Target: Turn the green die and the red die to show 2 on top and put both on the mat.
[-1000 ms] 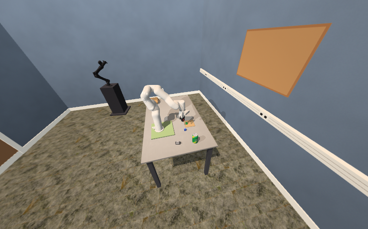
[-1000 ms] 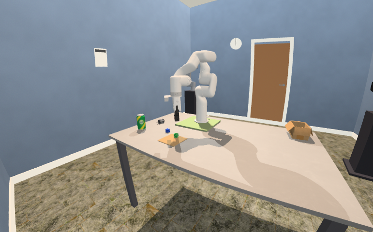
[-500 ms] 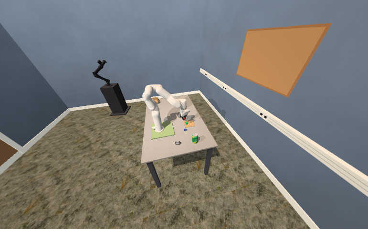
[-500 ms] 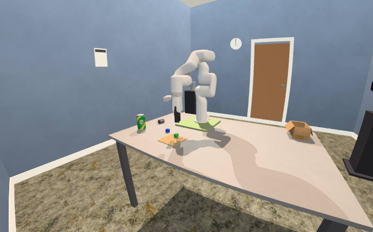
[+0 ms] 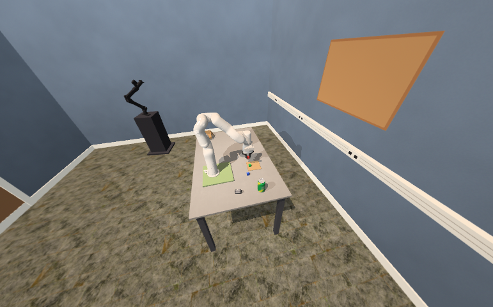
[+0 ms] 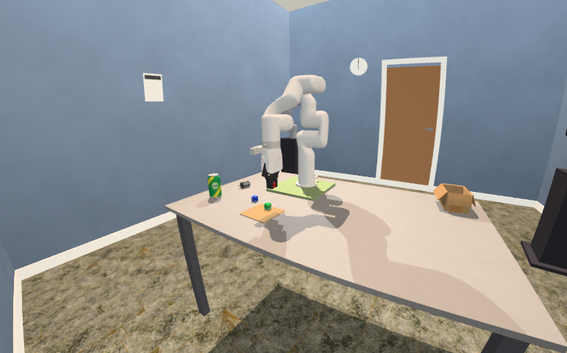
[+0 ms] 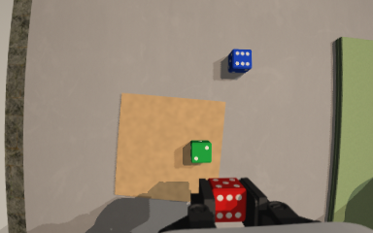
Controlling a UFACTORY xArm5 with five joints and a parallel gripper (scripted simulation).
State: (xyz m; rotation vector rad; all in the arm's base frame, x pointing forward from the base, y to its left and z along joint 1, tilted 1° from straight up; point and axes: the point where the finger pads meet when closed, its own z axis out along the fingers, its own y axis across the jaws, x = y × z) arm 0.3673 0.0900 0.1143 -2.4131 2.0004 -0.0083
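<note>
The orange mat (image 5: 256,167) (image 6: 255,214) (image 7: 150,141) lies on the table. The green die (image 5: 250,165) (image 6: 267,206) (image 7: 201,151) sits flat on it near one edge, with 2 on top. The blue die (image 5: 247,173) (image 6: 254,198) (image 7: 242,59) sits flat on the table beside the mat, with 6 on top. My gripper (image 5: 247,156) (image 6: 271,185) (image 7: 221,195) is shut on the red die (image 5: 248,157) (image 6: 273,184) (image 7: 229,205) and holds it above the table, near the mat. In the wrist view the red die shows a 6 toward the camera and a 5 on an adjoining face.
A green and yellow can (image 5: 261,185) (image 6: 214,185) and a small dark object (image 5: 238,191) (image 6: 244,184) stand beyond the blue die. A green board (image 5: 224,178) (image 6: 286,188) (image 7: 368,97) lies under the arm's base. An open cardboard box (image 5: 209,133) (image 6: 455,199) stands at the table's other end.
</note>
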